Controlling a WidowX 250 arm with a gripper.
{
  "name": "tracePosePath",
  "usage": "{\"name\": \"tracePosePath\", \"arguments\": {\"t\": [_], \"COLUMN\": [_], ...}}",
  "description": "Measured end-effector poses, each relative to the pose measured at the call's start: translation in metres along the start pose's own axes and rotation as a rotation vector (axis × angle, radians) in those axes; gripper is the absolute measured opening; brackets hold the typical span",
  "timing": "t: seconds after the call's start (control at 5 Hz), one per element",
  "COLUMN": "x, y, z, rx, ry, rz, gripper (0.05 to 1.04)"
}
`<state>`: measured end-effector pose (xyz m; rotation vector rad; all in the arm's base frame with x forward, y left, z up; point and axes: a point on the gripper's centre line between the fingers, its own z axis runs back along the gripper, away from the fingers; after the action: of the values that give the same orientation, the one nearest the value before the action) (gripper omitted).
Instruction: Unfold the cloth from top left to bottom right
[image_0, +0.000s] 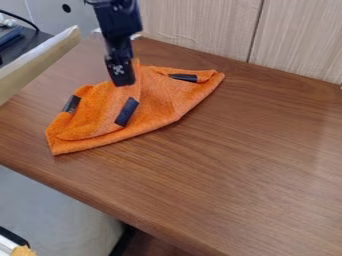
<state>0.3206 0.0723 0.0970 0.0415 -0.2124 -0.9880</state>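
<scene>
My gripper (124, 75) hangs down from the top edge, left of centre, over the upper middle of the orange cloth (160, 107). A bit of orange fabric rises right beside its lower end; whether the cloth is held cannot be made out. The cloth lies rumpled and folded over on the brown table, with one corner at the lower left and another at the upper right. Black strips show on it at the left, in the middle and near the upper right corner.
The wooden table (247, 165) runs to a front edge that slants down to the right. A pale panelled wall (200, 25) stands behind it. At the left is a light board (40, 62) standing at a slant, with dark equipment behind it.
</scene>
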Motion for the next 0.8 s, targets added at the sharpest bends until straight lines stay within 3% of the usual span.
{"name": "tracePosePath", "arguments": {"t": [0.4,0.6,0.8], "x": [0.001,0.0,0.003], "y": [-0.002,-0.002,-0.003], "z": [-0.013,-0.014,-0.014], "rx": [-0.001,0.0,-0.005], "ry": [0.025,0.035,0.032], "rz": [-0.023,-0.027,-0.03], "gripper": [0.349,0.146,0.069]}}
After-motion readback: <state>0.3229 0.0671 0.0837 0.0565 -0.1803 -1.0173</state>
